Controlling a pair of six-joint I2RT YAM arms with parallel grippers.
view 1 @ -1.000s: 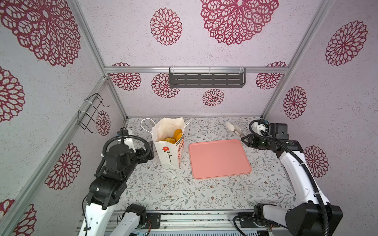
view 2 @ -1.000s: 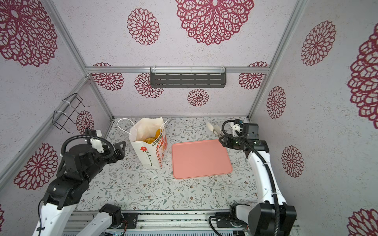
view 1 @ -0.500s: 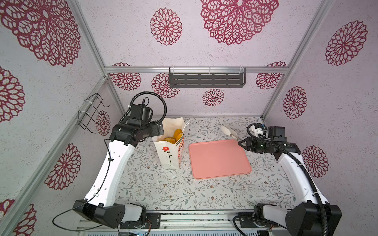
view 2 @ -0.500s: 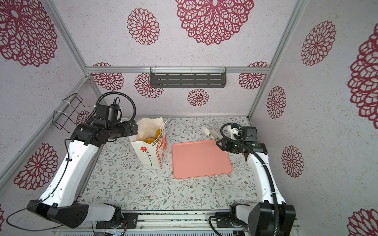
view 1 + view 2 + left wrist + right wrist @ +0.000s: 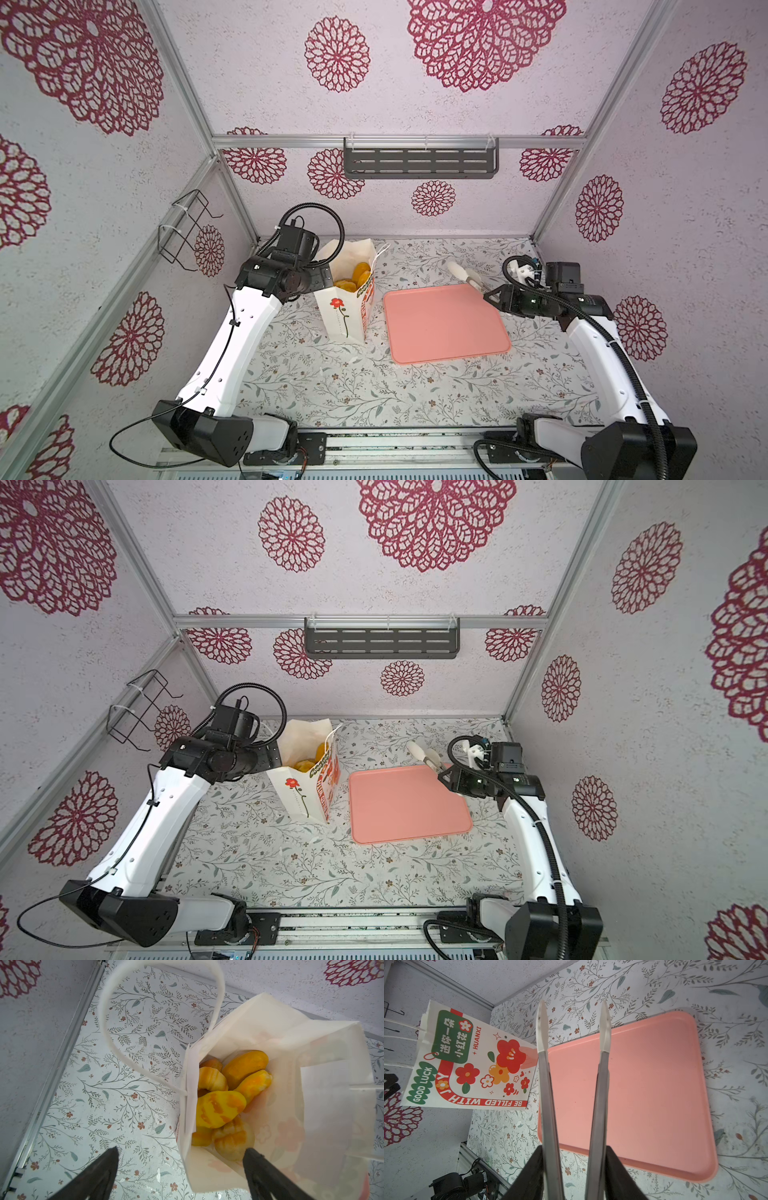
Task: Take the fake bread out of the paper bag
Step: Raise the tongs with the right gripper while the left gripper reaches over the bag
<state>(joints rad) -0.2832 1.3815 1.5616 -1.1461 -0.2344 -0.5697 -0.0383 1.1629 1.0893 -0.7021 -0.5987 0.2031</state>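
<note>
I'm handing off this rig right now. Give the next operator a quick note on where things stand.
Left hand: open, empty, at the rim of the white paper bag.
Right hand: shut on metal tongs with white tips, tips apart and empty, near the flat pink tray.
Glossy golden fake bread: piled inside the bag.
Done: none out yet. Left: lift out every piece.

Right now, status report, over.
Left gripper open, straddling paper bag rim. Right gripper shut on tongs, at tray edge. Fake bread inside bag, mouth open.
</note>
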